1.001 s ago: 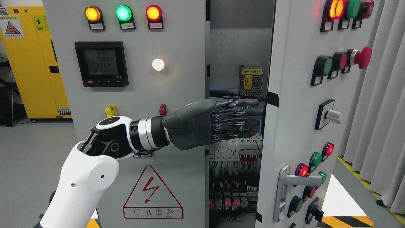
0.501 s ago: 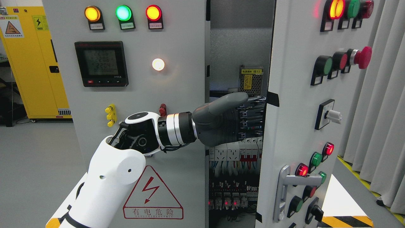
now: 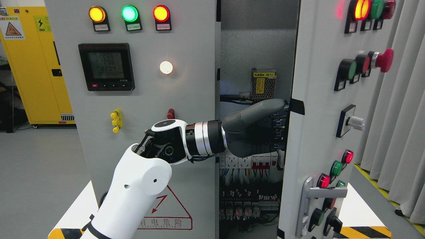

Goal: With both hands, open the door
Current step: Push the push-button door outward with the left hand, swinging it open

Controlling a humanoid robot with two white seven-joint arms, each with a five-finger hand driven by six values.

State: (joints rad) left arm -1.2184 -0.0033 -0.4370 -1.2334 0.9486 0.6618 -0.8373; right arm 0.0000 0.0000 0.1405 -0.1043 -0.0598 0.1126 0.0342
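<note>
The grey cabinet's right door (image 3: pixel 318 109) stands partly ajar, carrying lamps, push buttons and a metal handle (image 3: pixel 307 202) low down. My left arm comes in from the lower left and crosses the left door (image 3: pixel 149 103). Its grey hand (image 3: pixel 254 132) reaches into the gap at mid height and meets the inner edge of the right door. The hand's thumb (image 3: pixel 265 108) points at that edge, and the far end of the hand is hidden behind the door. My right arm does not show.
Inside the gap are breakers, relays and wiring (image 3: pixel 247 186), with a small power supply (image 3: pixel 263 84) above. A yellow cabinet (image 3: pixel 36 66) stands at the far left. Grey curtains (image 3: pixel 405 116) hang on the right.
My left arm has pushed rightward, taking the hand deeper into the gap. The right door has swung a little further open, its edge shifting to the right.
</note>
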